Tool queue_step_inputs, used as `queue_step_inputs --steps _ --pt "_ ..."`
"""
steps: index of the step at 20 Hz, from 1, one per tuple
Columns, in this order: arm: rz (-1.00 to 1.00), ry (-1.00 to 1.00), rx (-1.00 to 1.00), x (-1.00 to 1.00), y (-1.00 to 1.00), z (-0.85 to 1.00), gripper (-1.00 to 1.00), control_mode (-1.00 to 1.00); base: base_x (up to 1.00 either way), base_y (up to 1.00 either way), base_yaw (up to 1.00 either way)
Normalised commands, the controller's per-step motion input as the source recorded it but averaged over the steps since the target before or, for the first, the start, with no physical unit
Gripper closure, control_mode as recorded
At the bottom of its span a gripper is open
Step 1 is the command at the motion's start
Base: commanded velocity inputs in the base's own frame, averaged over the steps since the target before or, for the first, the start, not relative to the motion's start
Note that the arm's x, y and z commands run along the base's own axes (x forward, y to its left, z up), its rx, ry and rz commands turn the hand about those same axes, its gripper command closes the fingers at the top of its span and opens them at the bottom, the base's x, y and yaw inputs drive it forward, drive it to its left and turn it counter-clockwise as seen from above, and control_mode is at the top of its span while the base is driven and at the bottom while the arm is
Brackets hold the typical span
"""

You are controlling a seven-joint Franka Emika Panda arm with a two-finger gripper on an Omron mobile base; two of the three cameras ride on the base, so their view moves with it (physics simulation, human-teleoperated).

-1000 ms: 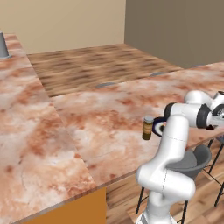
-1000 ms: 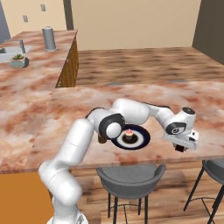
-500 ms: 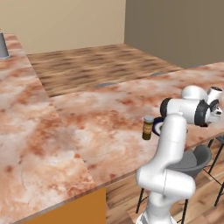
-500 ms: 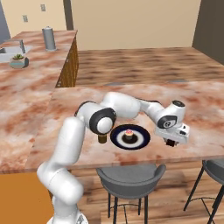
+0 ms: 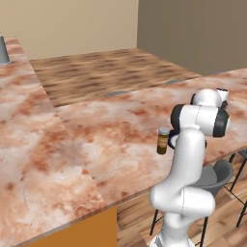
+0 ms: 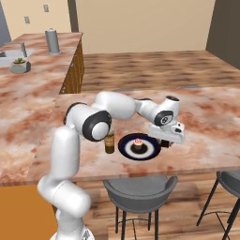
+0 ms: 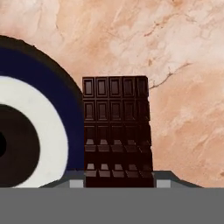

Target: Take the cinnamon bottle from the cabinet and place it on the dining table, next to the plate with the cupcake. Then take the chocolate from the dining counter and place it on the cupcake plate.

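Hand (image 6: 168,142) gripping chocolate (image 7: 117,131) low at the plate (image 6: 125,147) rim, apparently overlapping it, cupcake (image 6: 138,144) centred, bottle (image 6: 109,142) just beside, on desk (image 6: 206,131)

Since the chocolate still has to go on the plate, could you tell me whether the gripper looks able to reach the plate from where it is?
Probably yes: the gripper, holding the chocolate, hangs at the plate rim; the cupcake sits mid-plate, off its path.
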Motion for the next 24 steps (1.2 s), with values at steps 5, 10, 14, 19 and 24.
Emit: queue_step_inputs --steps 5,10,14,19,24 --pt "0.0 0.0 0.0 -0.07 0.62 0.0 1.0 -1.0 0.0 0.0 0.0" --pt "0.0 0.01 0.0 -0.09 0.13 -0.23 1.0 -1.0 0.0 0.0 0.0" --pt "0.0 0.0 0.0 0.0 0.13 -0.18 -1.0 -1.0 0.0 0.0 0.0" --pt "-0.01 0.0 0.0 0.0 0.06 0.09 -1.0 -1.0 0.0 0.0 0.0" --pt "-0.02 0.01 0.04 0.0 0.0 0.54 -1.0 -1.0 0.0 0.0 0.0"
